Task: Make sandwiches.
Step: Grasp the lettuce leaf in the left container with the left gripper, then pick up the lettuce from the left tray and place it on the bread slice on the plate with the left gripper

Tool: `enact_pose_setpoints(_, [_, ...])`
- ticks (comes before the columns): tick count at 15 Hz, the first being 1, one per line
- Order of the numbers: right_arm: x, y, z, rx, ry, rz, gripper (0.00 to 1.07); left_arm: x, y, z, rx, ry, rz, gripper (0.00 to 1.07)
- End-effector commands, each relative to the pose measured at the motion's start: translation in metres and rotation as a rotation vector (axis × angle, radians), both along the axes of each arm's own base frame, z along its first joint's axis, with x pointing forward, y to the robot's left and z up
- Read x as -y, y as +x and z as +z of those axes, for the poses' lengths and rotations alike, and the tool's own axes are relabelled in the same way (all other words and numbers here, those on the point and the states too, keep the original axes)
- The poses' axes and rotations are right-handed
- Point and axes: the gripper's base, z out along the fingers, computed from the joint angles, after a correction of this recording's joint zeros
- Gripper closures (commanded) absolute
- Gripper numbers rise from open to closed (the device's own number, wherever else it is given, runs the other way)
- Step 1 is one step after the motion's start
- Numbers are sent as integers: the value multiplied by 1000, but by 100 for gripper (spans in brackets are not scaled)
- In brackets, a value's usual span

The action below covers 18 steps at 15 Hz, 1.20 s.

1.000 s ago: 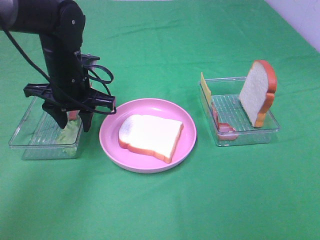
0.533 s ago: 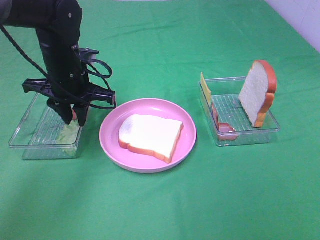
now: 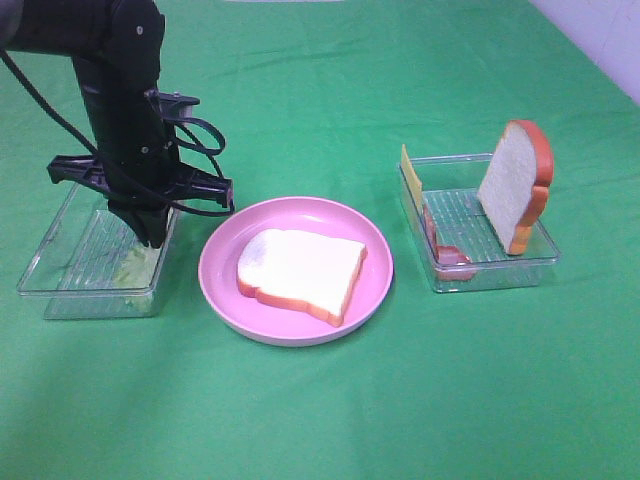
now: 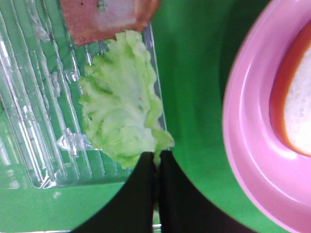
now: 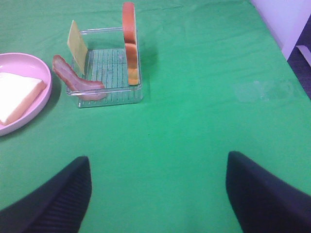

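Exterior high — green cloth [image 3: 320, 420], pale wall [image 3: 608, 30] far rt.

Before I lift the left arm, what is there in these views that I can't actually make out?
- Left wrist: how much lettuce is pinched by the fingers of the left gripper; they cover it.
- Left wrist: the pink-red slice beside the lettuce is cut off by the frame edge.
- Exterior high: the left arm hides that grip inside the left tray.
- Exterior high: the right gripper is out of frame; its wrist view doesn't show it either.
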Motion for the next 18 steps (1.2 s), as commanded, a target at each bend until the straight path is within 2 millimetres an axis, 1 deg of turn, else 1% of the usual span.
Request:
enact_pose_setpoints(1, [0, -2, 0, 21, -10, 2, 34, 0, -4, 15, 28, -18, -11, 107])
enact_pose_setpoints(2, [0, -2, 0, 21, -10, 2, 34, 0, -5, 26, 53, -36, -9, 107])
enact_pose_setpoints(3, [0, -2, 0, 21, -10, 2, 34, 0, -11, 51, 98, -87, 2, 107])
enact_pose_setpoints(4, [0, -2, 0, 21, -10, 2, 34, 0, -14, 62, 114, -116, 7, 107])
enact_pose_setpoints(5, [0, -2, 0, 21, -10, 2, 34, 1, -15, 65, 119, -127, 5, 107])
enact_pose_setpoints(6, [0, -2, 0, 21, -10, 2, 34, 6, -20, 78, 131, -207, -18, 107])
enact_pose_setpoints(7, [0, -2, 0, 21, -10, 2, 34, 9, -21, 82, 139, -249, -31, 107])
enact_pose_setpoints(11, [0, -2, 0, 21, -10, 2, 34, 40, -22, 99, 185, -623, -122, 107])
enact_pose_setpoints(12, [0, -2, 0, 21, -10, 2, 34, 43, -21, 100, 194, -651, -128, 107])
enact_pose_setpoints(13, [0, -2, 0, 21, -10, 2, 34, 52, -17, 94, 194, -740, -153, 107])
enact_pose_setpoints(15, [0, -2, 0, 21, -10, 2, 34, 58, -13, 78, 147, -779, -138, 107])
enact_pose_setpoints(16, [0, -2, 0, 21, -10, 2, 34, 65, -10, 62, 102, -811, -125, 107])
enact_pose_setpoints(18, [0, -2, 0, 21, -10, 2, 34, 75, -10, 44, 67, -820, -142, 107])
